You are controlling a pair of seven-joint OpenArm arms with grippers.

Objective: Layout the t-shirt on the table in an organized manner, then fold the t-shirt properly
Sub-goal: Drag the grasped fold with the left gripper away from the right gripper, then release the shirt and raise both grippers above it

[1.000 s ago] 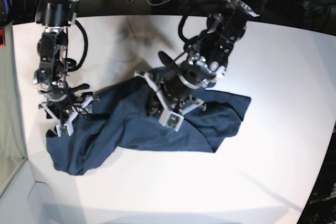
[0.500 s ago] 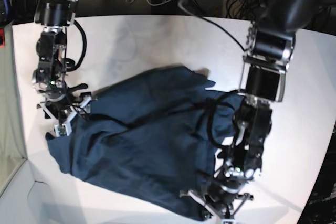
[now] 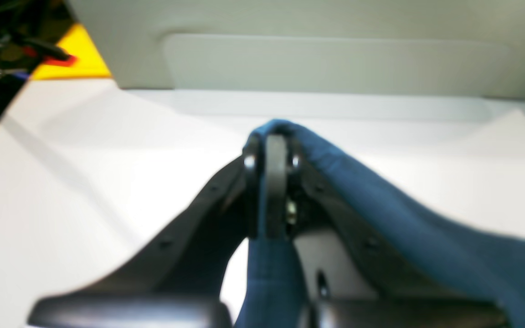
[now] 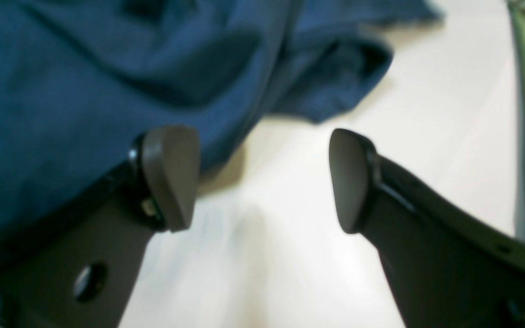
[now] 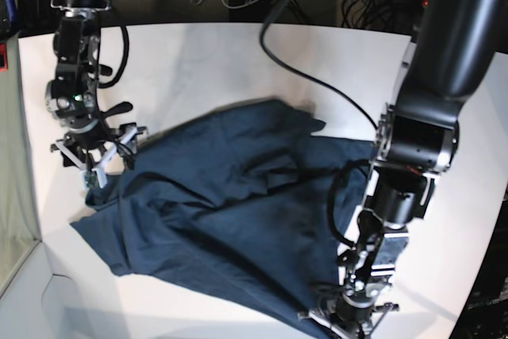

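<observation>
You are at the spreading step: your left pincer (image 3: 269,182) is clamped on a hem of the t-shirt (image 5: 222,220), which lies rumpled across the desk (image 5: 238,61); your right pincer (image 4: 262,180) stands apart beside its far corner. Next, pinch that corner and draw outward; bare desk surrounds the cloth.

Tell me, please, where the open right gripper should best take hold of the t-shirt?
Probably the loose edge of the t-shirt lying right beside the right gripper, approached low from the bare table side: there the cloth ends against bare tabletop.
</observation>
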